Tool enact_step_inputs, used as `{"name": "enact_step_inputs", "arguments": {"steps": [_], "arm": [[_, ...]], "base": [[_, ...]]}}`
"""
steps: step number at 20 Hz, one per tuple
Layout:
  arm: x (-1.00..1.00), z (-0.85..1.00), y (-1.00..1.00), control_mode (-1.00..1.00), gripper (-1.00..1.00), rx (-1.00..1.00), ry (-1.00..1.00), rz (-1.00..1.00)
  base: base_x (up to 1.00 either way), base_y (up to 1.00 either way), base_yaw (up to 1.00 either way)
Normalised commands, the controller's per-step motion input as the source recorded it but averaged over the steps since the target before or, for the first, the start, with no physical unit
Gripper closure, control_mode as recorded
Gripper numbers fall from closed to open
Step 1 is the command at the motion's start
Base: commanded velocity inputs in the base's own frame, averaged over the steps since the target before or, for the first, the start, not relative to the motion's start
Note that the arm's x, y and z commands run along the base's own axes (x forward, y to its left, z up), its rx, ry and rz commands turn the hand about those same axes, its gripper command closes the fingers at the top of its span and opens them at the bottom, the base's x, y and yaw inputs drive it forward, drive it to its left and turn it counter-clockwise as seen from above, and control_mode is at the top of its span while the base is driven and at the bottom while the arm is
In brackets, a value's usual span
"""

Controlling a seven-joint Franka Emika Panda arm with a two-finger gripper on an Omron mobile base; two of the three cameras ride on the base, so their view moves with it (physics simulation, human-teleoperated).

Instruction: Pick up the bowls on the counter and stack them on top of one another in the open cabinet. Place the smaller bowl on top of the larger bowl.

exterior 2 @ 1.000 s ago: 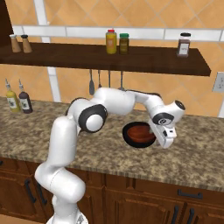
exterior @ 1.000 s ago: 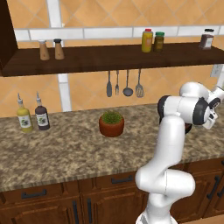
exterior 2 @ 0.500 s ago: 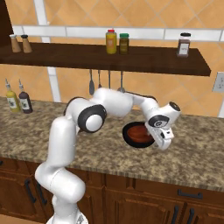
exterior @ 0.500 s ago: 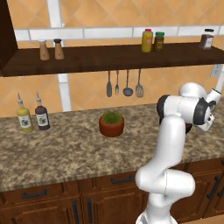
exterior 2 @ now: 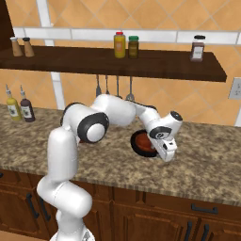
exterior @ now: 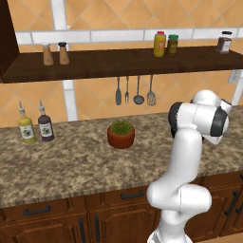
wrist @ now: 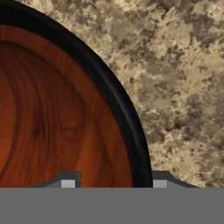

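The larger bowl (exterior 2: 141,142), black-rimmed with a red-brown wood-like inside, sits on the granite counter (exterior 2: 207,155). My gripper (exterior 2: 168,157) is low at the bowl's right edge, pointing down. In the hand view the bowl (wrist: 52,109) is very close. Its thick black rim runs down between my two fingertips (wrist: 68,183), one over the inside and one over the counter (wrist: 183,87). The gripper (wrist: 113,183) is open and holds nothing. The open cabinet (exterior 2: 94,59) is the long dark shelf above. The smaller bowl is hidden or out of view.
A terracotta pot with a green plant (exterior: 121,134) stands mid-counter, left of my arm. Two sauce bottles (exterior: 35,128) stand at the far left. Utensils (exterior: 135,90) hang under the shelf. Jars (exterior 2: 126,45), a dark jar (exterior 2: 198,48) and shakers (exterior 2: 21,46) occupy the shelf.
My hand has moved left towards the bowl and slightly down, ending at its right rim. The bowl has shifted slightly left; the other things have not moved.
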Motion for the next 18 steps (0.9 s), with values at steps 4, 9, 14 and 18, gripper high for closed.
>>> {"name": "enact_step_inputs", "arguments": {"steps": [4,9,14,18], "arm": [[-0.33,0.09,0.01,-1.0,1.0,0.0,-0.16,0.0],[-0.83,0.78,0.0,-1.0,1.0,0.0,-0.43,-0.01],[-0.73,1.0,0.0,-1.0,1.0,0.0,-0.17,0.0],[-0.64,1.0,-0.03,-1.0,1.0,0.0,-0.09,0.0]], "base": [[0.0,0.0,0.0],[0.0,0.0,0.0],[0.0,0.0,0.0],[0.0,0.0,0.0]]}}
